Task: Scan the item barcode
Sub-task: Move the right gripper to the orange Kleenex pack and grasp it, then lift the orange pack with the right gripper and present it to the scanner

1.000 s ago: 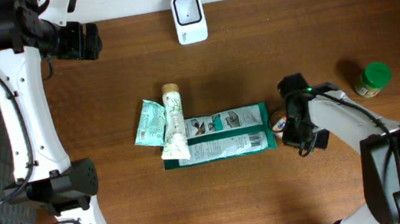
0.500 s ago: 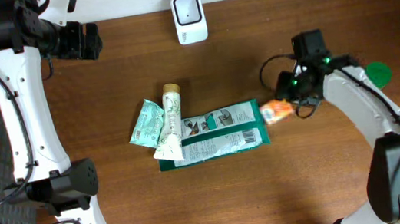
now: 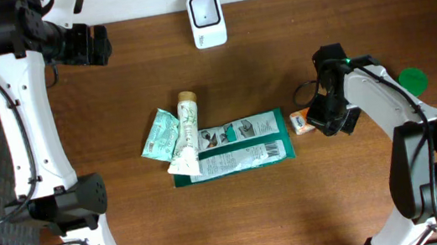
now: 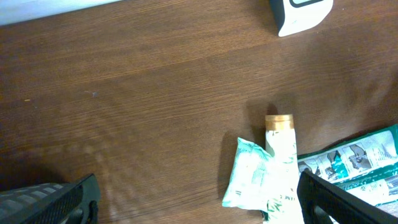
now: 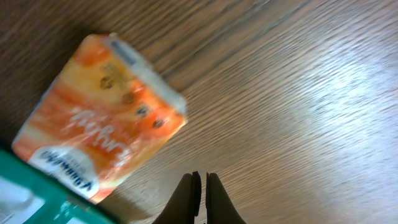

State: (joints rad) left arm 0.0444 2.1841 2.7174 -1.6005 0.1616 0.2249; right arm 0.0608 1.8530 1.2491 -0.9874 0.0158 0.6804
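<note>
1. The orange packet [image 3: 300, 122] is lying flat on the surface [image 3: 216, 233], at about 3 o'clock from the middle of the overhead view. It is sitting just beside the right end of the green pouch [image 3: 243, 145] and well apart from the white scanner [image 3: 207, 19] at 12 o'clock.
2. The right claw [image 5: 200, 180] is hanging close to the packet's 3 o'clock side with its tips pressed together and nothing between them. The packet is lying free.
3. The left claw [image 3: 98, 45] is waiting at 10 o'clock, spread wide and holding nothing.
4. The packet is looking light and soft, and its glossy wrap is probably slippery and giving under a squeeze. Pinching it gently across its narrow width near the middle seems the safest hold.
5. It is showing orange and white swirls with a pale printed band at one end. No barcode is showing on the upper face, so it may be lying underneath.
</note>
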